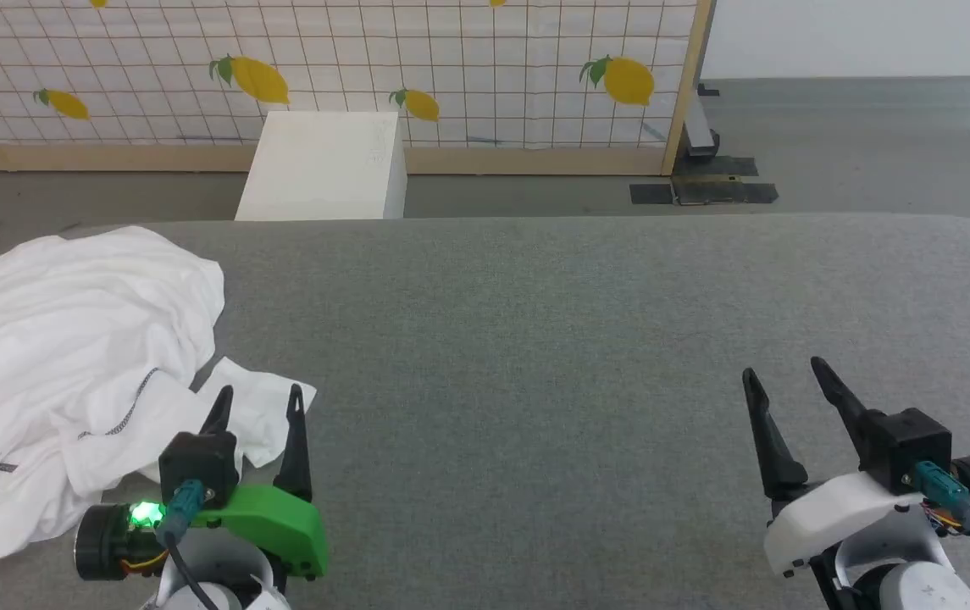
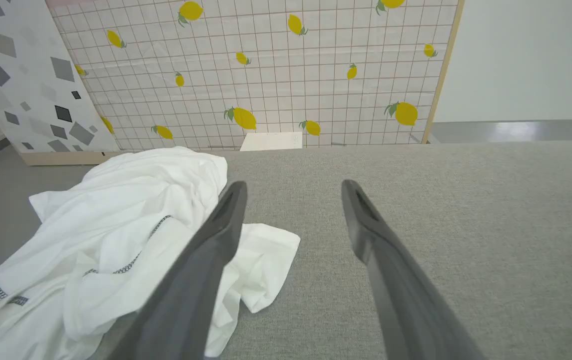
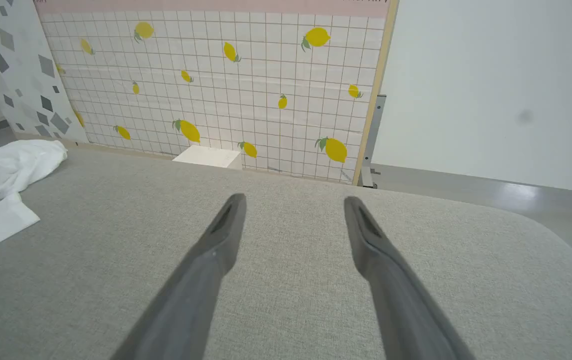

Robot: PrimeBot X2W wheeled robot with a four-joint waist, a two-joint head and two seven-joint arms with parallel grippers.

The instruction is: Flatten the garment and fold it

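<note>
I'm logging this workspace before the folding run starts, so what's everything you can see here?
garment: one, white with grey speckled stitching, crumpled at the table's left end
table: one, grey fabric top, across the foreground
white box: one, white, beyond the table's far edge, in front of the lemon panel
lemon panel: one, white grid with yellow lemons and a wood frame, standing behind the table
diamond panel: one, white with grey diamonds, left of the lemon panel
floor: one, grey, beyond the table
left pincer: one, dark fingers on a green mount, open, lower left by the garment's near flap
right pincer: one, dark fingers on a white mount, open, lower right over bare table
</note>
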